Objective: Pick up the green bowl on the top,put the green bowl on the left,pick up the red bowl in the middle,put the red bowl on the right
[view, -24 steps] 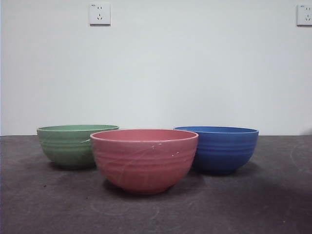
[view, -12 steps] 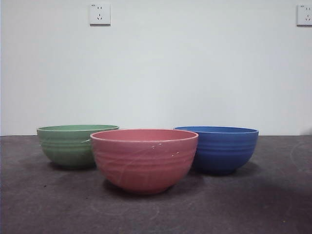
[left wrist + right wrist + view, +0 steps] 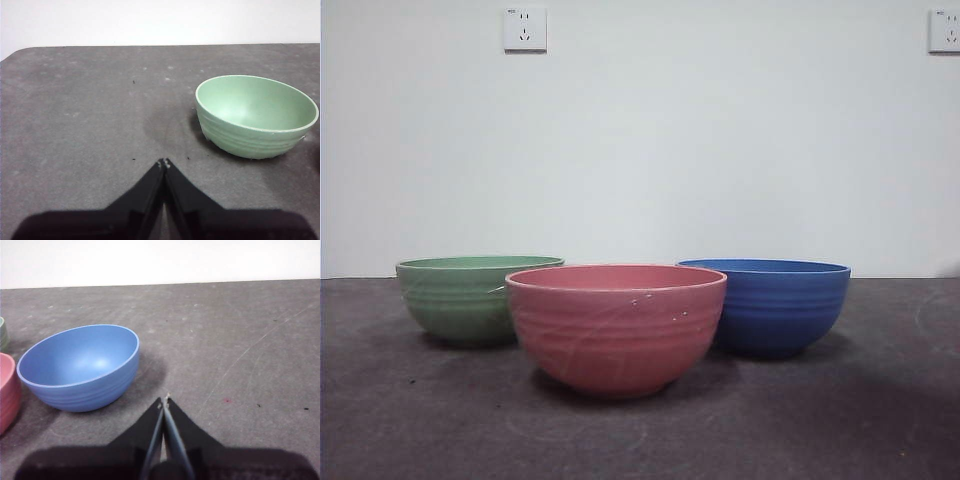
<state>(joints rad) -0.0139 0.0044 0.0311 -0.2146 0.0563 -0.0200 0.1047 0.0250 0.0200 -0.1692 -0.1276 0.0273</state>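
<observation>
Left gripper [image 3: 164,162]: jaws pressed together at the tips, nothing held, hanging above bare table [image 3: 75,125] with the green bowl [image 3: 256,116] near but apart. Right gripper [image 3: 164,400]: jaws likewise closed and empty, beside the blue bowl [image 3: 80,367], not touching.

Front view: three bowls upright on the table, none stacked. Green bowl [image 3: 465,298] on the left, set back. Red bowl [image 3: 616,328] in the middle and nearest the camera. Blue bowl [image 3: 780,305] on the right, set back. The red overlaps both others in this view; whether the rims touch, cannot tell from here, probably small gaps.

Handling, as a guess: bowls look rigid, smooth, fairly light, likely plastic or melamine. The curved ribbed wall would slip under a side squeeze. Best hold is the rim, one jaw inside, one outside.

Room: open table left of the green bowl and right of the blue. Red bowl is crowded on both sides; its near rim is the free approach. Table's far edge lies well behind the bowls.
</observation>
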